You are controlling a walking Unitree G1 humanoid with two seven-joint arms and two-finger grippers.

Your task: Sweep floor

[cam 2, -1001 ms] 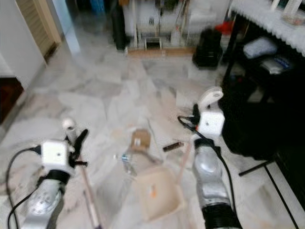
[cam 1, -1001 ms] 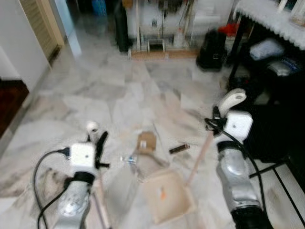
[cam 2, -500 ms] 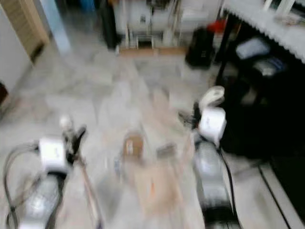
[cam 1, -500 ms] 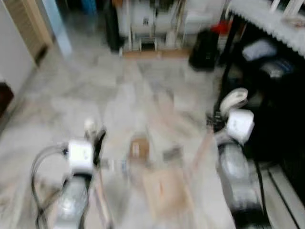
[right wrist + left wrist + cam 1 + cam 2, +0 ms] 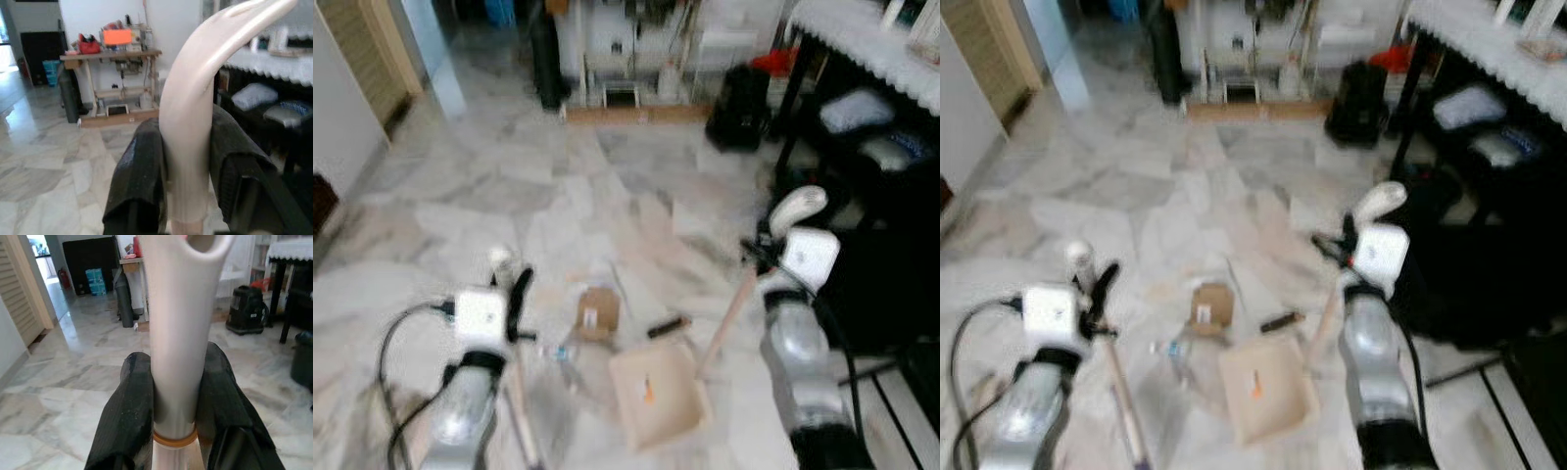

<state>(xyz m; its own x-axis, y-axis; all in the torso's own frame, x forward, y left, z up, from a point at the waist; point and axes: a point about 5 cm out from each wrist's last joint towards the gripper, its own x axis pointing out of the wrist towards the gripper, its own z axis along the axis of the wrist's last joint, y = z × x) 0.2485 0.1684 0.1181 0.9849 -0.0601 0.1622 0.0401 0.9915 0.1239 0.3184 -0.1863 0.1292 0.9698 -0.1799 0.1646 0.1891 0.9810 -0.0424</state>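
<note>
While the left claw (image 5: 176, 396) clenches a white broom handle (image 5: 178, 333), the right claw (image 5: 188, 171) grips a cream dustpan handle (image 5: 195, 122) above the beige plastic dustpan (image 5: 658, 394); no writing is legible.

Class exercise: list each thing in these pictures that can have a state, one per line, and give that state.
Left pincer: shut on broom handle, upright.
Right pincer: shut on dustpan handle.
Dustpan: resting on floor, small orange bit inside.
Cardboard piece: lying on floor, outside dustpan.
Dark stick: lying on floor, outside dustpan.
</note>
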